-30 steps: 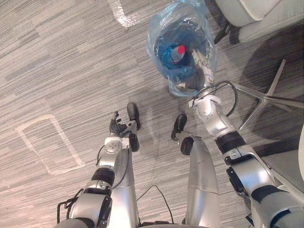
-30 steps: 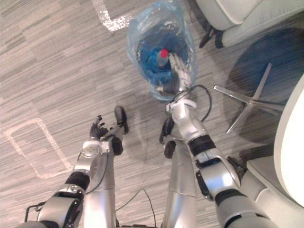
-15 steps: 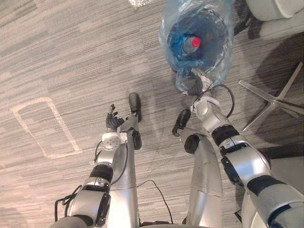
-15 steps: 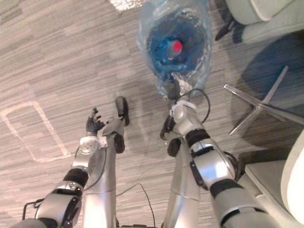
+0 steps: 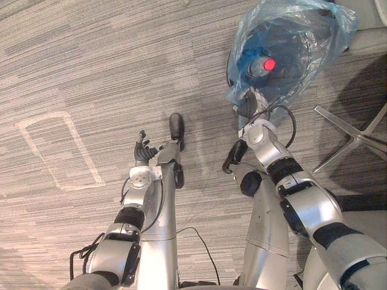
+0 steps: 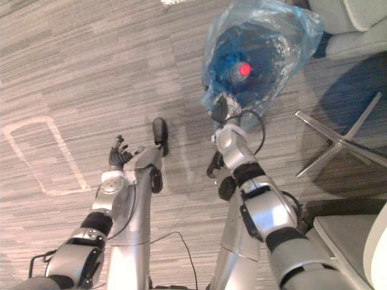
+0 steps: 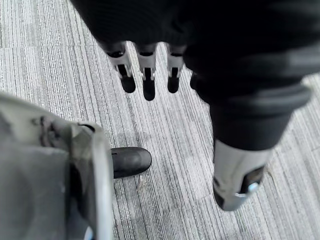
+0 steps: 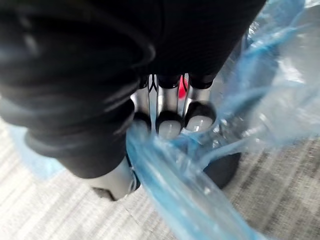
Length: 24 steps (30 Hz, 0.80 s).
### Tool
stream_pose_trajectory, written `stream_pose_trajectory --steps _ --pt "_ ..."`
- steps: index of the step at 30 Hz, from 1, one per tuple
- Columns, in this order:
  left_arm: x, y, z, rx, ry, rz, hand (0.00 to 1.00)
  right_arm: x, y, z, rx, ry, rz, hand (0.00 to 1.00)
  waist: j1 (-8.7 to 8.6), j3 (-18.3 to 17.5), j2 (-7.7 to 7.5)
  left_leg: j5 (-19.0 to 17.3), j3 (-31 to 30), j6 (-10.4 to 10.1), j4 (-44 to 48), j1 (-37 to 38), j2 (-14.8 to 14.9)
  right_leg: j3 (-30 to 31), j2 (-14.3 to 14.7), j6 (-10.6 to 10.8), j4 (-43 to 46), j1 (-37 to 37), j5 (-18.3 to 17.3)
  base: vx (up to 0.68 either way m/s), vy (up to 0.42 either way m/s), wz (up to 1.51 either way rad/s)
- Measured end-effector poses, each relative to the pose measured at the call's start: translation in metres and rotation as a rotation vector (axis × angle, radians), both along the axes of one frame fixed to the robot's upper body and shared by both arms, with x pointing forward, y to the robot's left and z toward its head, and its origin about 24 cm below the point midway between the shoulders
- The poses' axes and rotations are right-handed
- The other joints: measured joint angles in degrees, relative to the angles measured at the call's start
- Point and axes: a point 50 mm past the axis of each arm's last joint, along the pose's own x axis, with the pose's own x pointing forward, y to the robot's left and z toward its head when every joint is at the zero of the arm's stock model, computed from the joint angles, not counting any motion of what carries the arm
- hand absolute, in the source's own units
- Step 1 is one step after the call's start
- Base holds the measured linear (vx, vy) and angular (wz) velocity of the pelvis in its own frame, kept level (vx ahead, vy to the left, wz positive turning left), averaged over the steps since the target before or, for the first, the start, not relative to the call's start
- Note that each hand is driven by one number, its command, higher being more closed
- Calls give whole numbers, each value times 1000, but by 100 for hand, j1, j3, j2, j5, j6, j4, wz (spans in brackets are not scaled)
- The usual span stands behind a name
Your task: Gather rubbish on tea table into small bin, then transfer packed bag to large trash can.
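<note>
Back from beside the bottle (image 5: 261, 65), where it reached a second ago, the right hand (image 6: 220, 110) now sits at the near rim of the bin (image 8: 223, 169). Well left of the bin, a tape outline (image 5: 60, 151) marks the carpet (image 5: 91, 60). Between that outline and the bin, the left hand (image 5: 143, 153) hangs over the carpet, its fingers (image 7: 145, 70) loose and straight, holding nothing. The bin stands on the carpet, lined with a blue bag (image 5: 314, 30) whose slack top flares above it. The red-capped bottle stands inside. Right-hand fingers (image 8: 171, 128) are curled, pinching a fold of the bag against the thumb. A chair base (image 5: 354, 134) lies right of the bin.
</note>
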Motion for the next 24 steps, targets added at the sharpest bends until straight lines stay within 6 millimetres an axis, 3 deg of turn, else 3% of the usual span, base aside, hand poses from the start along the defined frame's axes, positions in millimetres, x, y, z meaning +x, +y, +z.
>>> stream_pose_trajectory --steps 10,16,24 --pt "-5 -7 -9 -12 44 -14 0 -15 8 -7 109 -45 58 100 3 -7 -3 1 -27 -1 -55 437 114 -68 124 -6 -193 501 39 -44 -16 -5" --pt "-20 -20 -31 -32 114 -49 0 -32 20 -24 211 -42 120 100 -42 -8 -6 129 131 -3 -560 1204 203 -63 257 -22 -688 1177 236 -28 -18 -8" --pt "-29 -18 -43 -15 162 -48 0 -45 30 -39 280 -8 167 100 -85 -52 -19 259 229 -17 -1148 2034 211 -54 411 -6 -1323 1967 457 -2 -4 -2"
